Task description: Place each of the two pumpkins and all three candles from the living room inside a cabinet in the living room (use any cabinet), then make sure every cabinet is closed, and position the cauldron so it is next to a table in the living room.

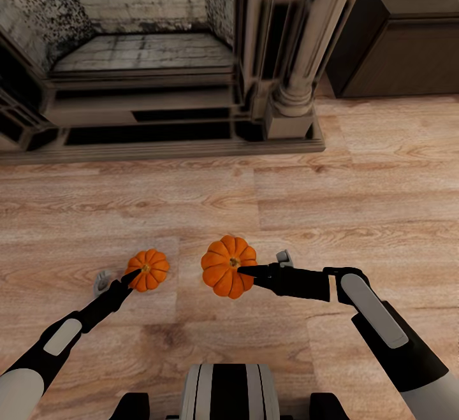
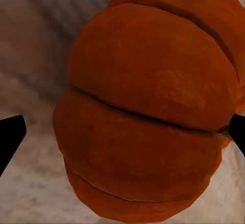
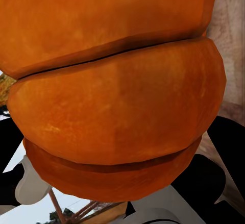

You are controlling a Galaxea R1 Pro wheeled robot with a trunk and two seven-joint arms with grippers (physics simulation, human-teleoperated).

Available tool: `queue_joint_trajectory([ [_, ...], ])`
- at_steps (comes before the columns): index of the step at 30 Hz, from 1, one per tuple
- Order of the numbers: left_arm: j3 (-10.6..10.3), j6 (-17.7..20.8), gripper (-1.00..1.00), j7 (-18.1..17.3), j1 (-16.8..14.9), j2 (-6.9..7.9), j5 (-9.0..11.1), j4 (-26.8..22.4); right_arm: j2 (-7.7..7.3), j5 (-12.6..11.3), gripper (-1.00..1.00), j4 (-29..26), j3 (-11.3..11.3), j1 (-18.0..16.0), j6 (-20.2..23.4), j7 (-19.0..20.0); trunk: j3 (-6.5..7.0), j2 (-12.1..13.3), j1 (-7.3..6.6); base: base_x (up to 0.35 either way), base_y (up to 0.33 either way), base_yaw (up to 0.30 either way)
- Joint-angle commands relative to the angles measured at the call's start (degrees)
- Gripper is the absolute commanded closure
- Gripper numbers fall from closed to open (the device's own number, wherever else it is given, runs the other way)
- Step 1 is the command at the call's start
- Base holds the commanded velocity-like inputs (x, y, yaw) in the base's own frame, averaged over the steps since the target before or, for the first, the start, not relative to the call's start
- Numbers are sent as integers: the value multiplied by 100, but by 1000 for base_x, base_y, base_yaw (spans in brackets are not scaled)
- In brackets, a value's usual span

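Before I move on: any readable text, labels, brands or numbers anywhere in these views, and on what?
None: no writing, label, brand or number shows in any view.
Left pumpkin in the left end effector: plain orange ribs.
Right pumpkin in the right end effector: also unmarked.
Fireplace, dark cabinet and wood floor: surface texture only, no lettering.

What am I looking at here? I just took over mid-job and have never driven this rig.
The big picture looks down from the robot's head. Its two arms reach forward over a wooden floor, facing a stone fireplace, with a dark cabinet at the far right. The left gripper holds the smaller-looking pumpkin; the right gripper holds the other pumpkin. The two close-ups come from cameras on each wrist, so orange pumpkin skin crowds them.
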Motion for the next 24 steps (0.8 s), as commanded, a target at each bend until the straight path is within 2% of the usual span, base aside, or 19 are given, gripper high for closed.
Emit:
queue_joint_trajectory([
  [1, 8, 54, -100, -8, -2, 0, 44, 1, -4, 43, 100, 2, 5, -4, 7, 55, -3, -1, -1, 16, -21, 0],
  [14, 10, 54, -100, -8, -2, 0, 43, 3, -4, 41, 100, 9, 5, -4, 7, 55, -3, -1, -1, 2, -3, 0],
  [15, 12, 54, 100, -8, -2, 0, 44, 2, -4, 40, 100, 9, 7, -4, 7, 55, -3, -1, -1, 0, 0, 0],
  [24, 11, 53, 100, -8, 5, 1, 39, 1, 1, 37, 100, 9, 10, -4, -1, 55, -3, -1, -1, 0, 0, 0],
])
